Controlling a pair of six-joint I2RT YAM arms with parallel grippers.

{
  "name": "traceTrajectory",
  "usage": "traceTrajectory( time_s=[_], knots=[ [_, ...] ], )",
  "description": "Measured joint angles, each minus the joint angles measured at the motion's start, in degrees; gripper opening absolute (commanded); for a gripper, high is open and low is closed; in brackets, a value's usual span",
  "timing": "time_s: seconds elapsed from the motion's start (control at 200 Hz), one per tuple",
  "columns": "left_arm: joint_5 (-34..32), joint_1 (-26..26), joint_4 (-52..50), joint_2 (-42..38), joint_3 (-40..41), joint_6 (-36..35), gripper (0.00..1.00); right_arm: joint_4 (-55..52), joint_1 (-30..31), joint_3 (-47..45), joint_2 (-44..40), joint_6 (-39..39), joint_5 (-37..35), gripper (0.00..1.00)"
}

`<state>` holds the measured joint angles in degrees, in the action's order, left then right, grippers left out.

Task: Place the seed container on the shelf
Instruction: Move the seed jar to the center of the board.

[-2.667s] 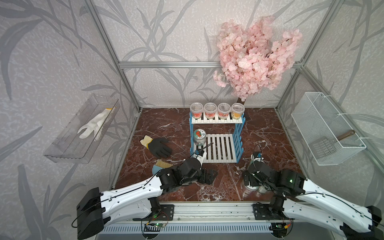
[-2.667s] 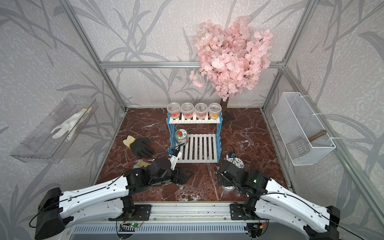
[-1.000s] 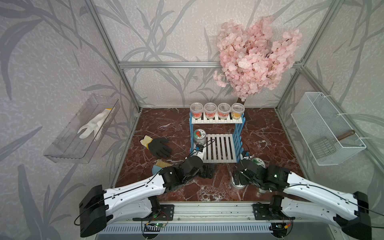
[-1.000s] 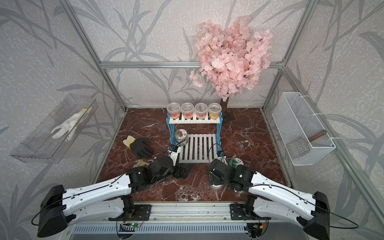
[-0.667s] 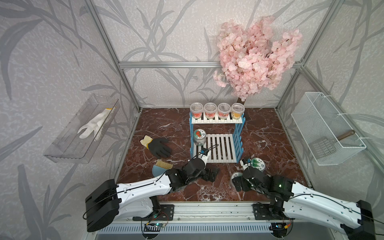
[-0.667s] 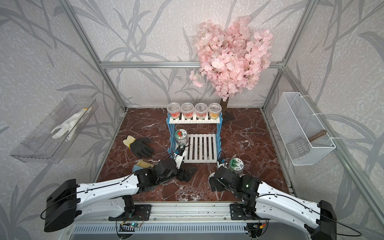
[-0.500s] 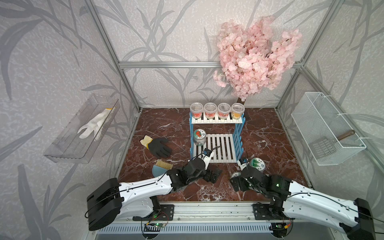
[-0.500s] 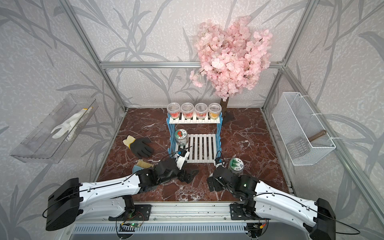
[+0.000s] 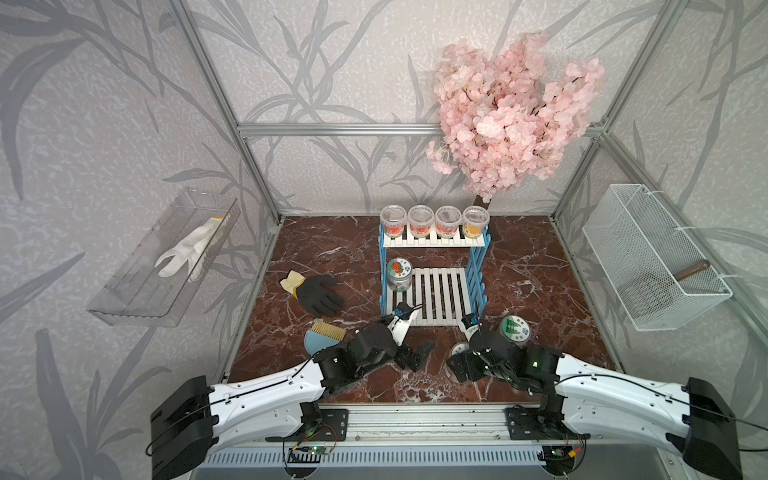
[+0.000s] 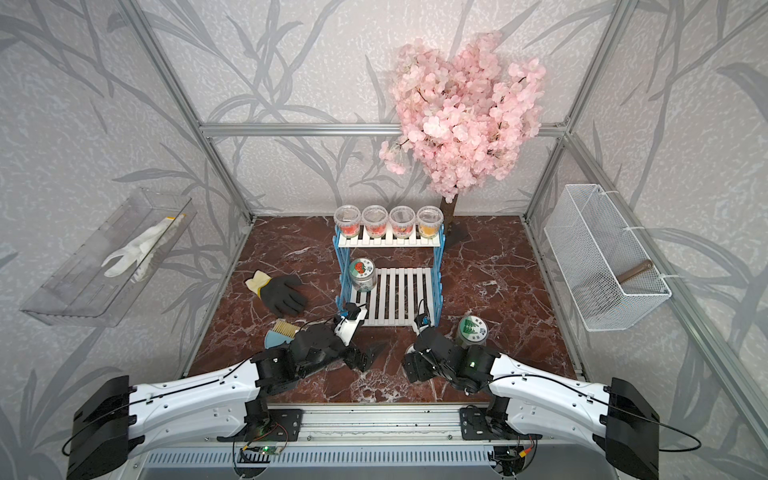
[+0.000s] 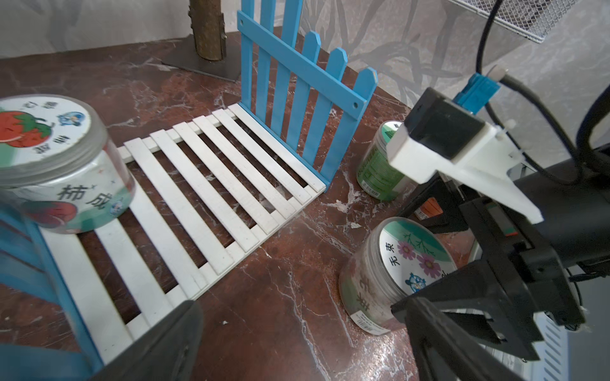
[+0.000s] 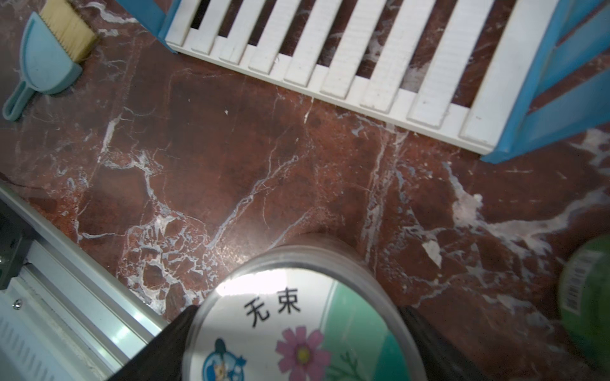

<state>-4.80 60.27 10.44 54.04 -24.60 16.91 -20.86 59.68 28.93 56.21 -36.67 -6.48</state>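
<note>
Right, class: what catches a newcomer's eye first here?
The bushy pink blossom tree towers at the back. Before it stands the blue-framed, white-slatted two-tier shelf, four clear plastic cups along its top. Up front, the right gripper straddles a clear flower-lidded seed jar.

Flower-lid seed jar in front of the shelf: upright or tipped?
Upright. The flower-lid jar is held in the right gripper above the marble floor, lid facing up; the right wrist view looks down onto it.

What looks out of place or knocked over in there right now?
Nothing is spilled, tipped or broken. The odd one is the black glove, loose on the floor left of the shelf, while a white glove sits in the clear wall tray. The flower-lid jar and green-lid jar are upright in front.
</note>
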Motion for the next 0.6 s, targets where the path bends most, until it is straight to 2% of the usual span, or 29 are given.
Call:
traceTrajectory(
  time_s=[0.185, 0.3, 0.38, 0.49, 0.6],
  knots=[
    [-3.2, 0.0, -3.3, -7.1, 2.8, -0.6, 1.0, 7.5, 0.6, 3.1, 8.8, 2.9, 1.0, 0.85],
    [-4.7, 0.0, -5.1, -11.3, 4.5, -0.9, 1.0, 9.6, 1.1, 7.4, 15.7, 5.2, 1.2, 0.9],
    [-4.9, 0.0, -6.1, -13.6, 5.4, -1.7, 1.0, 10.7, 1.5, 9.0, 18.2, 6.5, 1.4, 0.98],
    [-3.8, 0.0, -6.8, -14.5, 5.6, -4.0, 1.0, 10.5, 1.9, 8.7, 17.0, 8.1, 1.2, 0.99],
    [-1.2, 0.0, -6.9, -13.6, 5.6, -8.3, 0.99, 10.1, 1.9, 5.9, 9.8, 9.3, -0.5, 0.99]
  ],
)
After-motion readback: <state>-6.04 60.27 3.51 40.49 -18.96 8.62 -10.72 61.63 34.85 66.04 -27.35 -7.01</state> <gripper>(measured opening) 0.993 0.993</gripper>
